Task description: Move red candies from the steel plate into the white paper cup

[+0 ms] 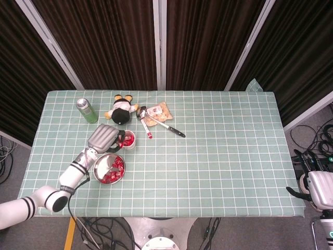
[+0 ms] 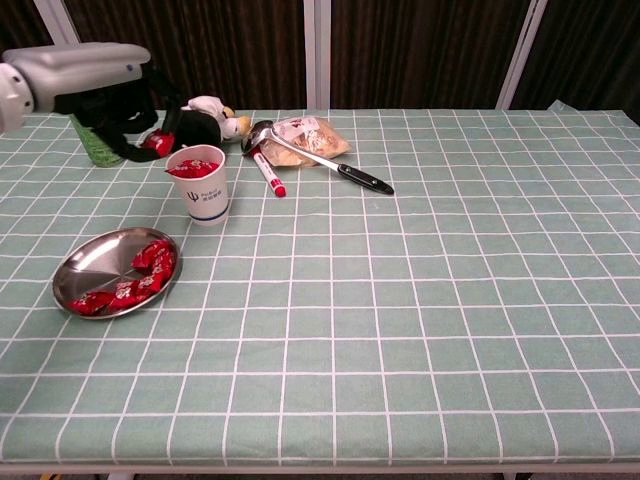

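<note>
- Candies (image 2: 130, 280): red pile on the near-right part of the plate (image 2: 90, 262); plenty left, far-left part of the plate is bare steel.
- One candy (image 2: 157, 143) is pinched in the left hand (image 2: 105, 85), raised above the table, just up-left of the cup rim in chest view.
- Cup (image 2: 198, 183): upright, white, just behind the plate; some red candies already inside, showing near the rim.
- Left hand fingers (image 2: 128, 140) curl down, narrow, closed on that one candy; in head view the left hand (image 1: 105, 137) sits just left of the cup (image 1: 127, 139), above the plate (image 1: 102, 164).
- Step, my read: transport phase, candy carried toward the cup, not released.
- Next move needs: shift the hand a bit further over the cup mouth so the candy is centred on the opening, then part the fingers and let it drop.
- Watch: candy looks off to the side of the rim; letting go now would likely miss or hit the rim. Paper cup is light, a knuckle bump could tip it.
- Task looks partway, many more trips needed.
- Right hand (image 1: 316, 188): parked off the table's right edge, only in head view; finger state cannot be told.
- Around: plush (image 2: 196, 124) and can (image 2: 98, 145) behind the cup, partly hidden by the hand; ladle (image 2: 310, 155), marker (image 2: 267, 172) and snack bag (image 2: 312, 135) to the right.
</note>
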Available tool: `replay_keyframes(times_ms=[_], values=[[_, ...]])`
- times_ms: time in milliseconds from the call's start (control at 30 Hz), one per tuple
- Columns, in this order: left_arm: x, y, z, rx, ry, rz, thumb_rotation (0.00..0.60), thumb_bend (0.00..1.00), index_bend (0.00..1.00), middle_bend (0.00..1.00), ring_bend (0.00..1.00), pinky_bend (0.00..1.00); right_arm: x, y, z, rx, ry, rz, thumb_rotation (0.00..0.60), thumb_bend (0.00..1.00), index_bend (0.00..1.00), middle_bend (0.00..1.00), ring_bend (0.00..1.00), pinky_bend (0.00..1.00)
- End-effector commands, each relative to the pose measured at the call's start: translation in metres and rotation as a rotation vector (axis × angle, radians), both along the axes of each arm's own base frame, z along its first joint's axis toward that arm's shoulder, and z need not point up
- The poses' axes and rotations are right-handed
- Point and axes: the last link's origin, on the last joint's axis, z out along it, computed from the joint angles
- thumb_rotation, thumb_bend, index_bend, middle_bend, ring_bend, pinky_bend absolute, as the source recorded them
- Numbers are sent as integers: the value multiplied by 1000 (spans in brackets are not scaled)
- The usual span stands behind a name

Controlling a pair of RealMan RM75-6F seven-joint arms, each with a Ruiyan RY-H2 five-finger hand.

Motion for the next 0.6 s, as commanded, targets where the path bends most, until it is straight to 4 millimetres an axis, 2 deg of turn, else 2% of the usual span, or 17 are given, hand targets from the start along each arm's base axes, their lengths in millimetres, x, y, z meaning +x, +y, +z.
replay_keyframes(times_ms=[33, 267, 400, 600], values=[[20, 20, -10, -16, 21, -1, 600, 390, 632, 970, 929, 1000, 1, 0, 1, -3, 3, 2, 600, 14, 56, 273, 48, 287], [36, 38, -28, -42, 77, 8, 600, 388, 614, 967, 929, 1000, 1, 0, 3, -6, 3, 0, 600, 15, 56, 273, 48, 287], [33, 43, -37, -26, 151, 7, 600, 388, 604, 963, 928, 1000, -1, 1, 4, -11, 4, -6, 600, 14, 56, 273, 48, 287], [23, 45, -38, -7, 225, 19, 600, 391, 572, 959, 927, 1000, -2, 1, 5, -15, 4, -13, 600, 15, 56, 273, 48, 288]])
